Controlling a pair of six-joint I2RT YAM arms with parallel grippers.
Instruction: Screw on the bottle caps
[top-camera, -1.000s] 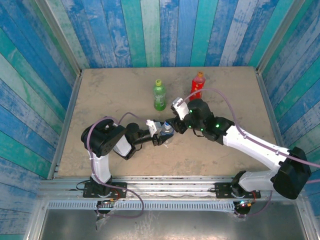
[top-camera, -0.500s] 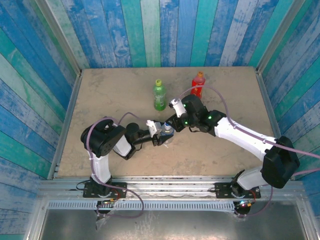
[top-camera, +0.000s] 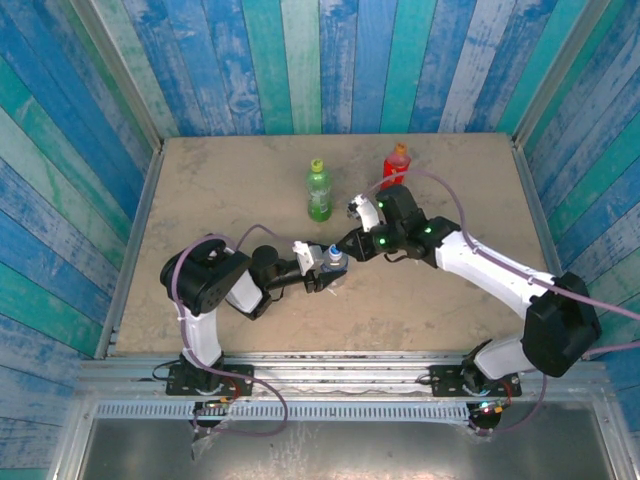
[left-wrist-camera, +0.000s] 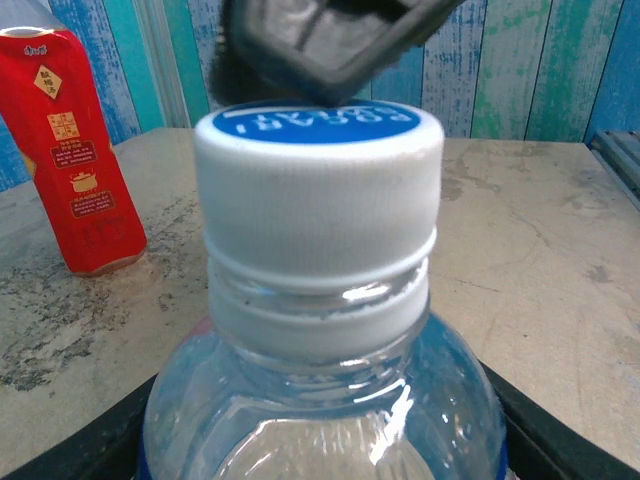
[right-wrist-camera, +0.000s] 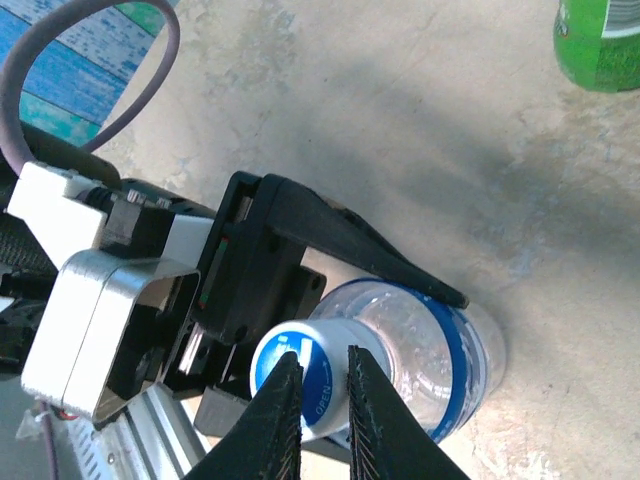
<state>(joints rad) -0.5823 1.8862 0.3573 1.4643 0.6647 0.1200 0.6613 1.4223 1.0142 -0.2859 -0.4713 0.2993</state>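
A short clear bottle (top-camera: 328, 263) with a blue label stands at the table's middle, and my left gripper (top-camera: 318, 270) is shut round its body. Up close, its white, blue-topped cap (left-wrist-camera: 318, 190) sits on the neck, with my left fingers (left-wrist-camera: 545, 430) dark at either side of the bottle. My right gripper (right-wrist-camera: 320, 353) hangs directly over that cap (right-wrist-camera: 300, 385), its fingers nearly together with nothing between them. Whether they touch the cap's top I cannot tell. The green bottle (top-camera: 318, 192) and the red bottle (top-camera: 395, 172) stand farther back with their caps on.
The green bottle stands close behind and to one side of the clear one, and the red bottle stands just beyond my right gripper. Blue plank walls (top-camera: 300, 60) ring the table. Bare tabletop (top-camera: 200, 190) stretches to the left.
My right gripper's fingers have closed together over the clear bottle's cap, and its wrist has swung slightly back and right. The left gripper and bottle have stayed put.
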